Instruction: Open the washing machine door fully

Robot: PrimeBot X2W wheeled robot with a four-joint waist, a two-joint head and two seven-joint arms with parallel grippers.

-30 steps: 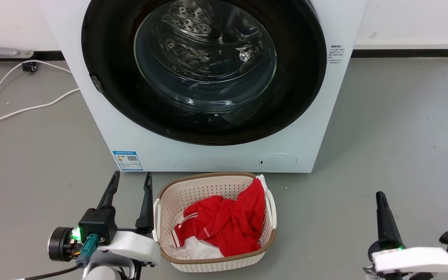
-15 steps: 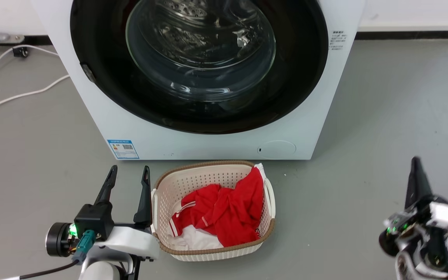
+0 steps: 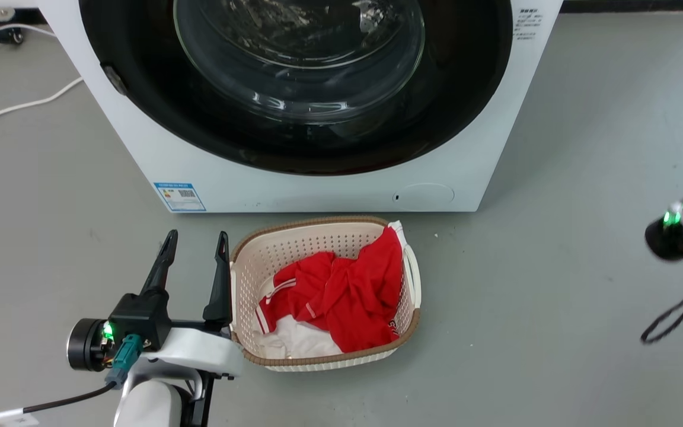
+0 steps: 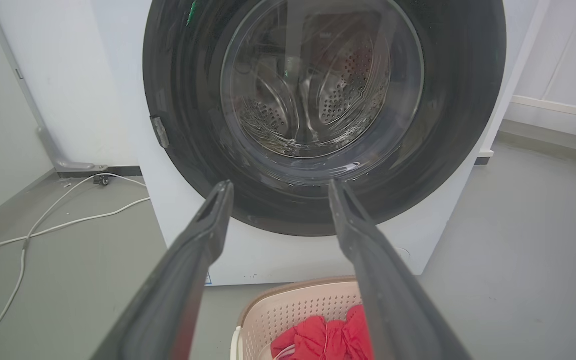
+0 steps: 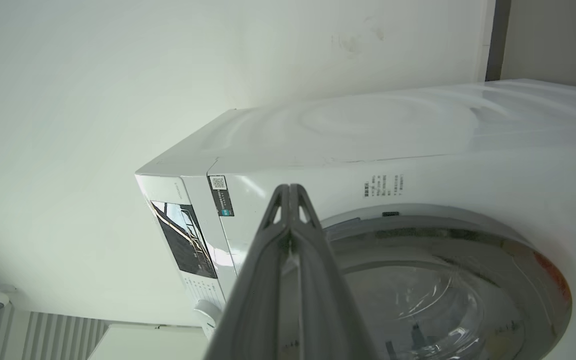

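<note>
Washing machine door seemingly closed; left gripper spread; right gripper pressed together (wrist view).

Your left gripper sits low in front of the washing machine, off its lower left corner. Its two dark fingers are spread wide, point at the machine's front and hold nothing. The left wrist glows green above the pale forearm. Your right gripper is raised beyond the machine's right side, rolled sideways, fingers pressed together tip to tip and aimed at the machine's upper front. The right wrist glows green too.
</note>
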